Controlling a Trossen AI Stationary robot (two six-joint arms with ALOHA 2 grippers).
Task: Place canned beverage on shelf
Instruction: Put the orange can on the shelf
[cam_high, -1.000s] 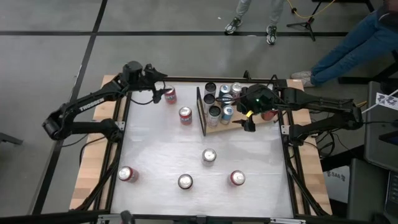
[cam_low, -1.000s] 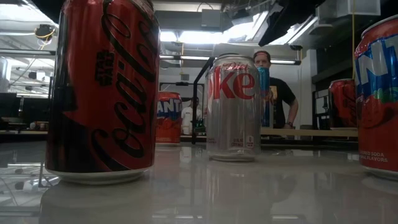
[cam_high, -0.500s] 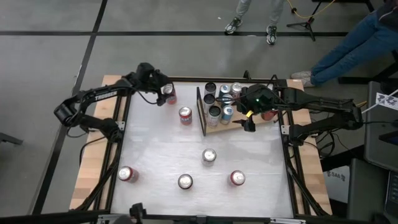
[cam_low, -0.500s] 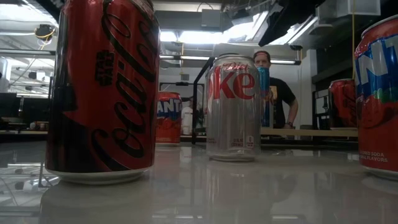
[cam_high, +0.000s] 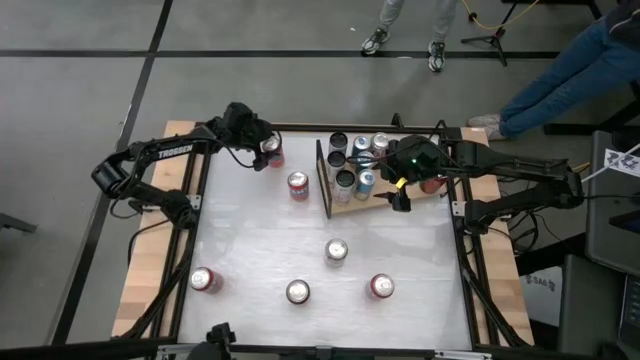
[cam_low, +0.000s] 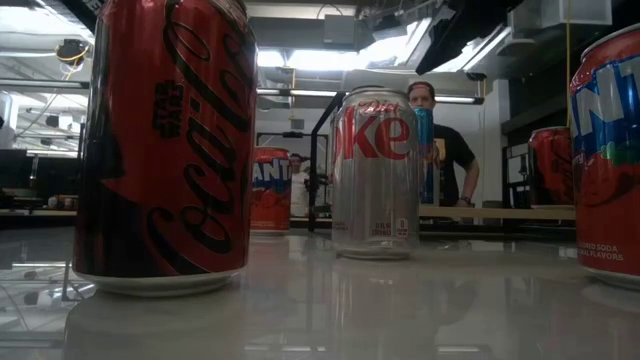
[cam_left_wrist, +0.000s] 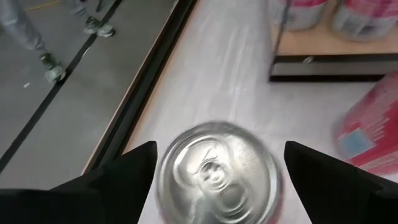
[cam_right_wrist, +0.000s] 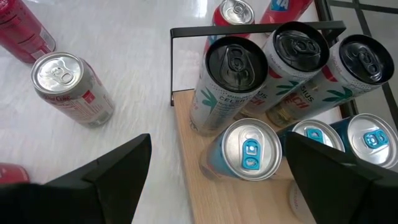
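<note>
Left gripper hangs over a red can at the far left of the white tabletop; in its wrist view we see its two dark fingers spread wide on either side of that can's silver top, with a gap on each side, so we record it as open and gripping nothing. Right gripper sits over the near right part of the shelf, its fingers likewise spread wide and empty, above the grouped cans.

We note the shelf as a light-brown wooden board lying flat on the far right half of the tabletop, with its thin black upright frame at its left end. On the board we count at least seven cans in the right wrist view: three tall white cans with black tops along the far side, three blue cans with silver tops in front of them, and one more partly hidden behind the right finger.

Off the shelf we count six cans on the tabletop in the high view: the red one under the left gripper, a second red can just left of the frame, a silver can at mid-table, and three in a near row, red, silver-topped and red.

Beyond the table we see a person in dark clothing, and two further persons' legs on the grey floor.
</note>
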